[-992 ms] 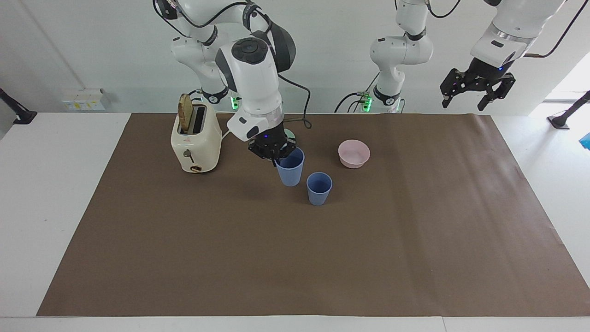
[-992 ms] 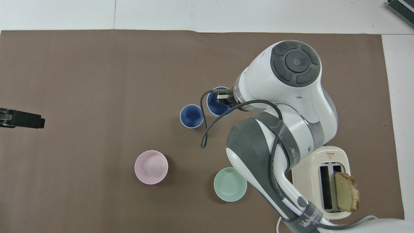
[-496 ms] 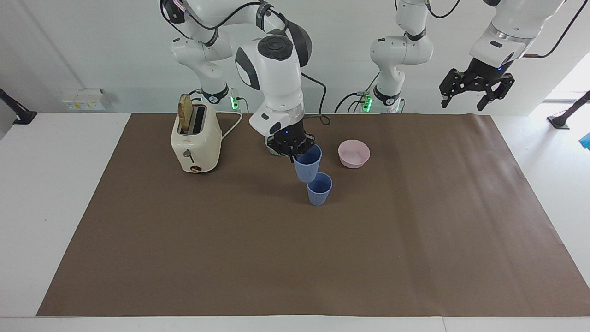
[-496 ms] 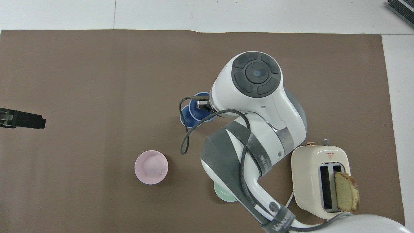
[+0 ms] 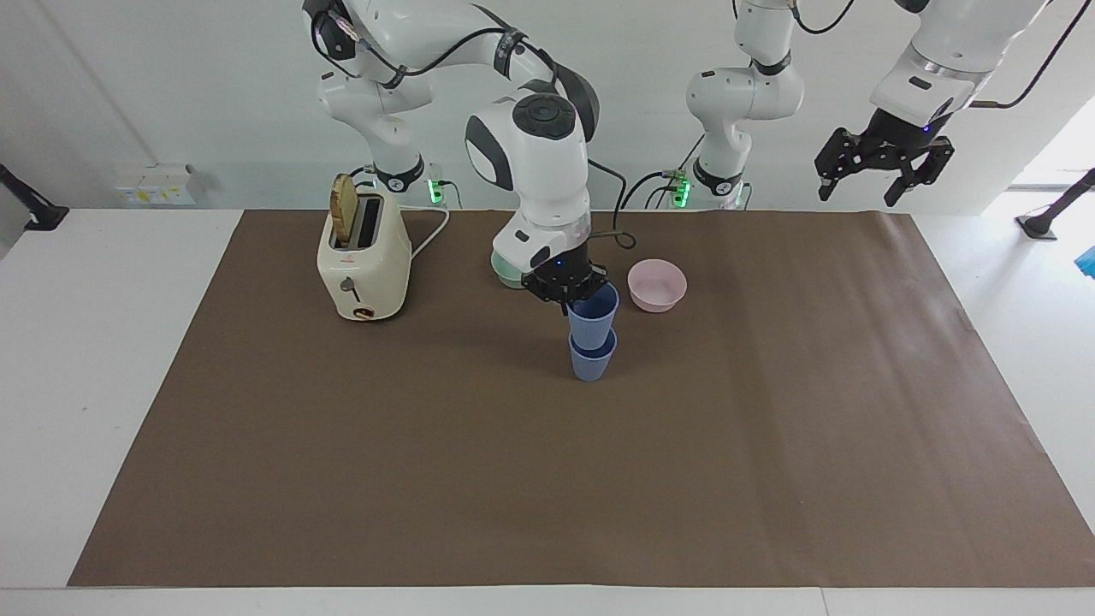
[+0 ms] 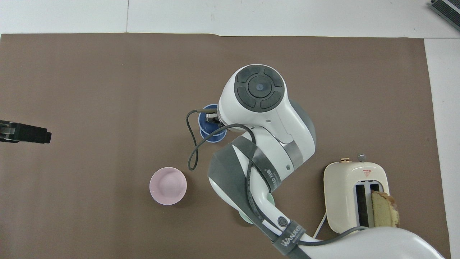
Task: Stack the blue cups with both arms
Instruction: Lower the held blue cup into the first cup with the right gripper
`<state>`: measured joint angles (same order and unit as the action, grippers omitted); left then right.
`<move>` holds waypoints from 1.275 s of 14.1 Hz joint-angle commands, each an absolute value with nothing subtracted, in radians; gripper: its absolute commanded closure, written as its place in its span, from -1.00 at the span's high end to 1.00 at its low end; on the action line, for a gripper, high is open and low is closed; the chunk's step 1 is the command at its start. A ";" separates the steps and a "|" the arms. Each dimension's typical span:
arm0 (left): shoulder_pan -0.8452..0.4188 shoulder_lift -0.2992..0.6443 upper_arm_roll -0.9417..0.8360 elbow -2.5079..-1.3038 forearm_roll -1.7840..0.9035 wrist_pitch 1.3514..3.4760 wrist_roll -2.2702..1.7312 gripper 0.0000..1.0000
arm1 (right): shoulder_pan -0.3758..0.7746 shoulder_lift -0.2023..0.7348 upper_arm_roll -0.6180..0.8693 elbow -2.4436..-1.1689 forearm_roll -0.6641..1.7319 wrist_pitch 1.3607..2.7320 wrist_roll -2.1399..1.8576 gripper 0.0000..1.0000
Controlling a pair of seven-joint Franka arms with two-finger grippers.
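Gripping the upper blue cup [image 5: 593, 313] by its rim, the right gripper [image 5: 568, 293] holds it just above the lower blue cup [image 5: 592, 363]; release remains, while the left gripper [image 5: 884, 162] waits spread and empty.

R pincer [image 5: 571, 295] low, clamped; L pincer [image 5: 884, 167] raised, fingers apart

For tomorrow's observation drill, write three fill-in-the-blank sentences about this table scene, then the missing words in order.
1. The right gripper holds one cup directly over the other ____.
2. A slice of ____ stands in the toaster.
3. The left gripper hangs in the air with its jaws ____.

Missing words: cup; bread; open
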<state>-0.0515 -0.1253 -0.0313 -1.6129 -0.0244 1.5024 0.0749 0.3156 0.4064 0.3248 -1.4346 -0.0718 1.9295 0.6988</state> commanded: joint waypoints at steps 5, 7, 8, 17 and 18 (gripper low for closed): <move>-0.049 -0.143 -0.032 -1.629 -0.032 1.497 0.089 1.00 | 0.321 0.429 0.327 -1.416 -0.098 1.931 0.727 -1.00; -0.049 -0.143 -0.032 -1.629 -0.032 1.497 0.089 1.00 | 0.322 0.446 0.328 -1.416 -0.113 1.933 0.729 -1.00; -0.049 -0.143 -0.032 -1.629 -0.032 1.497 0.089 1.00 | 0.322 0.449 0.328 -1.416 -0.118 1.934 0.729 -1.00; -0.049 -0.143 -0.032 -1.629 -0.032 1.496 0.089 1.00 | 0.325 0.480 0.328 -1.417 -0.127 1.965 0.730 -1.00; -0.049 -0.143 -0.032 -1.629 -0.032 1.496 0.087 1.00 | 0.330 0.482 0.328 -1.417 -0.129 1.967 0.730 -1.00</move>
<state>-0.0515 -0.1253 -0.0315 -1.6133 -0.0244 1.5015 0.0756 0.3215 0.4622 0.3248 -1.4304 -0.0996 1.9476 0.6989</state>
